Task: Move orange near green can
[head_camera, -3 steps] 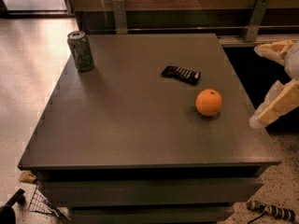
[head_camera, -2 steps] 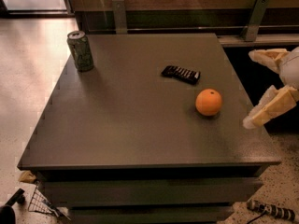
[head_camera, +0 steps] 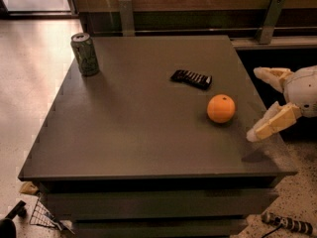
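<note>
The orange (head_camera: 221, 108) sits on the dark grey table (head_camera: 138, 128), right of centre near the right edge. The pale green can (head_camera: 84, 54) stands upright at the table's far left corner, far from the orange. My gripper (head_camera: 256, 103) comes in from the right edge of the view, just right of the orange and apart from it. Its two cream fingers are spread wide, one finger (head_camera: 270, 75) behind and one finger (head_camera: 272, 123) in front, with nothing between them.
A flat black bar (head_camera: 191, 78) lies on the table just behind and left of the orange. A ledge with metal brackets (head_camera: 270, 19) runs behind the table. Wire items and a handle (head_camera: 285, 223) lie on the floor in front.
My gripper has moved left, closer to the orange, with its fingers still spread. The orange, can and black bar have not moved.
</note>
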Robot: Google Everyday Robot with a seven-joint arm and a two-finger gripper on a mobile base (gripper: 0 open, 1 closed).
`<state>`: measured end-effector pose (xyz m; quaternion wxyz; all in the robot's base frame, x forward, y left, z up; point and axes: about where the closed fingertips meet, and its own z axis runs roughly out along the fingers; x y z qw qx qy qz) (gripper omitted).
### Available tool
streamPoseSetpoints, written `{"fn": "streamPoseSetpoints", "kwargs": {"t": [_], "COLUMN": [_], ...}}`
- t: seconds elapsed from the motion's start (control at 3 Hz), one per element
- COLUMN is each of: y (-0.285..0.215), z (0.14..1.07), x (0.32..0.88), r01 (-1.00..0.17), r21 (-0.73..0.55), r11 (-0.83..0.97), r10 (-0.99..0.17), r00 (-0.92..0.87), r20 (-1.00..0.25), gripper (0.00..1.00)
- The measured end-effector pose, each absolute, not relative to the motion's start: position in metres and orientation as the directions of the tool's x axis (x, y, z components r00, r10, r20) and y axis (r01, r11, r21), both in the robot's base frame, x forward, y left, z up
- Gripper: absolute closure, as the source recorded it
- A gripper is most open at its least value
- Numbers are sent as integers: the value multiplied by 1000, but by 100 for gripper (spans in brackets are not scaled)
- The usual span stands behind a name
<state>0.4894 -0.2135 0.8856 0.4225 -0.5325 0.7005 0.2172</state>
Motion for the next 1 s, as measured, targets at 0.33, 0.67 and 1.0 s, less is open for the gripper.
{"fn": "streamPoseSetpoints", "kwargs": {"t": [0.33, 0.67, 1.0], "y": [-213, -210, -203], "z": [883, 877, 865], "x": [491, 496, 512], "r01": [-930, -934, -941], "r21": [-141, -123, -86], "r11": [339, 337, 328], "r10": [-554, -536, -479], "r00": [-76, -83, -88], "r20": [-829, -840, -873], "gripper": [0, 0, 0]}}
